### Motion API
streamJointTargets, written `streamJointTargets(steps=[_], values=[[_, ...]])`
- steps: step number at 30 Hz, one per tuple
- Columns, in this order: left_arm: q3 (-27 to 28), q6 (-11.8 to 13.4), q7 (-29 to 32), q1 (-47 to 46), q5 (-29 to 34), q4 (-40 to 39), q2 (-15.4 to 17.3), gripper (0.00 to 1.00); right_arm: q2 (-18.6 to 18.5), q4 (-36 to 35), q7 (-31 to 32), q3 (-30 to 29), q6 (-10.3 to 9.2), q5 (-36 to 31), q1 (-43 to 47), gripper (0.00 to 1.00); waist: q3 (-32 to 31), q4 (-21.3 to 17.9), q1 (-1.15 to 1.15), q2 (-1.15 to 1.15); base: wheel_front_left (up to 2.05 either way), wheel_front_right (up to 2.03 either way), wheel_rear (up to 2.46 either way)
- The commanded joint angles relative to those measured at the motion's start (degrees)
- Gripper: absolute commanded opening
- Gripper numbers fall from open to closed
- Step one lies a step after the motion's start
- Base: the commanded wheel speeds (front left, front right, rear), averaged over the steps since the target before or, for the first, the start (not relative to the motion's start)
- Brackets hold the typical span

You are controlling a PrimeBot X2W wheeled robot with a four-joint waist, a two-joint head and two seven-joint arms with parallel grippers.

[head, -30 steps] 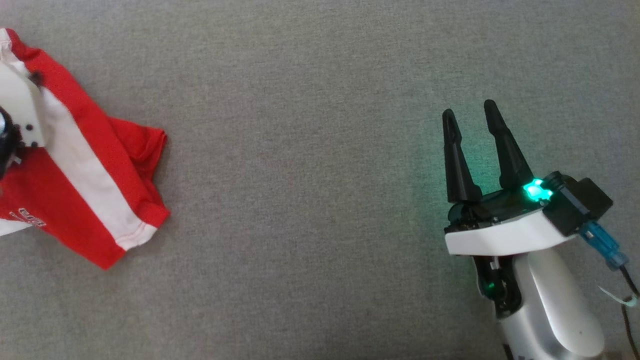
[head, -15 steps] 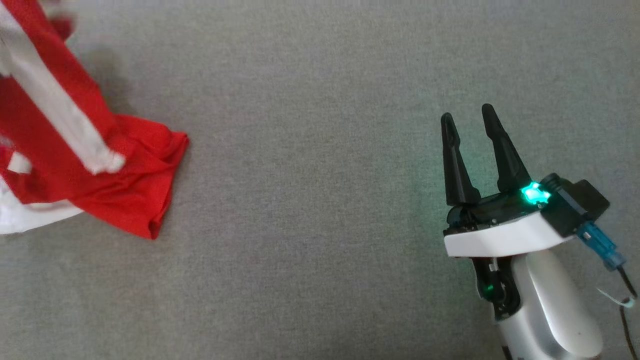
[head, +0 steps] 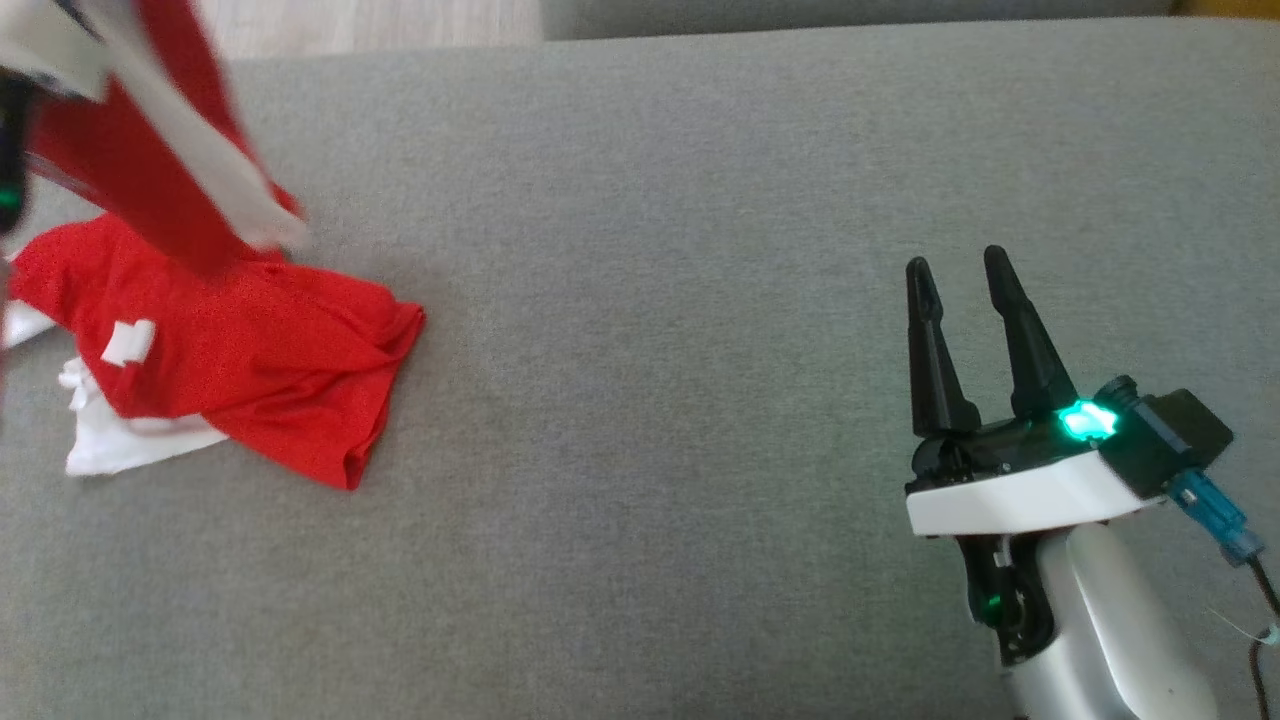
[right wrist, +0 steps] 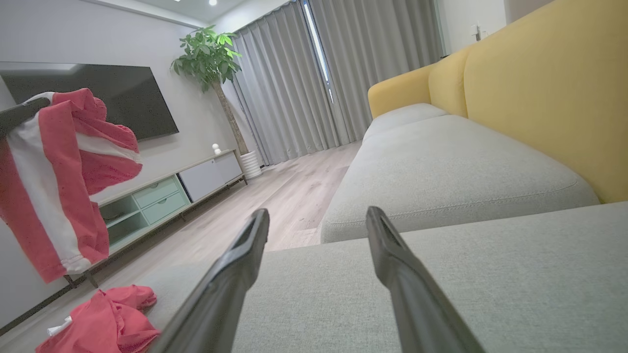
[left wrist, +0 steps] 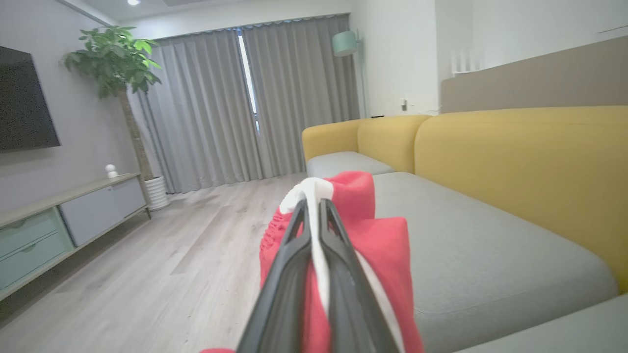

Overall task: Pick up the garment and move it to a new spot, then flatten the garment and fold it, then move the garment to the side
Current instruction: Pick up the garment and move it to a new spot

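The red-and-white garment (head: 250,350) lies bunched at the left of the grey cushion, a separate striped one held up and blurred at the top left corner. In the left wrist view my left gripper (left wrist: 314,202) is shut on a white hem of the striped garment (left wrist: 378,240), which drapes down behind the fingers. The right wrist view has the garment (right wrist: 49,186) hanging in the air at the left, with its lower end (right wrist: 105,318) dangling free. My right gripper (head: 957,260) hovers open and holds nothing at the right of the cushion, far from the cloth.
The grey seat cushion (head: 640,300) stretches wide between the garment and my right gripper. Its far edge and wooden floor (head: 380,25) lie at the top. A yellow sofa back (right wrist: 539,88) runs along the right; a TV stand (right wrist: 162,196) is across the room.
My left gripper has shut on the striped garment and raised it off the cushion. The head camera has shifted, bringing the cushion's far edge into view. The right gripper stays open.
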Motion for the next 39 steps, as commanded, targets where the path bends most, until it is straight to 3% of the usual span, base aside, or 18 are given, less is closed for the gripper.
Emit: streamJointTargets(steps=[1, 7, 14, 23, 30, 31, 32, 39], values=[[1.6, 0.8, 0.8, 0.1, -0.7, -4.8, 1.4, 0.0, -0.1, -1.9, -0.5, 0.7, 0.44, 0.6, -0.3, 1.0, -0.8, -0.7, 0.01, 0.0, 0.0, 0.0, 0.0], [1.3, 4.2, 2.1, 6.8, -4.9, -15.9, -4.7, 0.0, -0.1, -1.9, -0.5, 0.9, 0.44, 1.2, -0.5, 1.0, -1.6, -4.2, 0.01, 0.0, 0.0, 0.0, 0.0], [-1.8, 6.9, 0.5, 11.5, -6.7, -23.5, -12.8, 0.0, -0.1, -2.7, -0.5, 2.1, 0.44, 2.4, -2.3, 1.0, -0.2, -12.1, 0.01, 0.0, 0.0, 0.0, 0.0], [-5.5, 7.1, -7.6, 10.2, -8.4, -21.9, -24.5, 0.0, -0.1, -4.5, -0.5, 2.1, 0.44, 3.9, -4.0, 1.0, 2.7, -21.4, 0.01, 0.0, 0.0, 0.0, 0.0], [-6.4, 7.2, -14.0, 12.8, -10.6, -15.4, -26.3, 0.0, -0.1, -5.1, -0.5, 0.4, 0.44, 3.4, -3.5, 1.0, 3.5, -20.6, 0.01, 0.0, 0.0, 0.0, 0.0], [-6.3, 7.3, -14.3, 13.8, -10.3, -13.8, -26.2, 0.79, -0.1, -5.2, -0.5, 0.2, 0.44, 3.2, -3.4, 1.0, 3.5, -19.9, 0.01, 0.0, 0.0, 0.0, 0.0], [-6.2, 7.5, -14.5, 15.0, -10.0, -12.0, -25.9, 1.0, -0.1, -5.2, -0.5, 0.0, 0.44, 2.9, -3.4, 1.0, 3.5, -19.1, 0.01, 0.0, 0.0, 0.0, 0.0], [-4.6, 7.6, -15.5, 22.1, -4.0, -5.5, -21.0, 1.0, -0.1, -4.3, -0.5, -1.4, 0.44, 0.7, -2.4, 1.0, 2.1, -12.4, 0.01, 0.0, 0.0, 0.0, 0.0]])
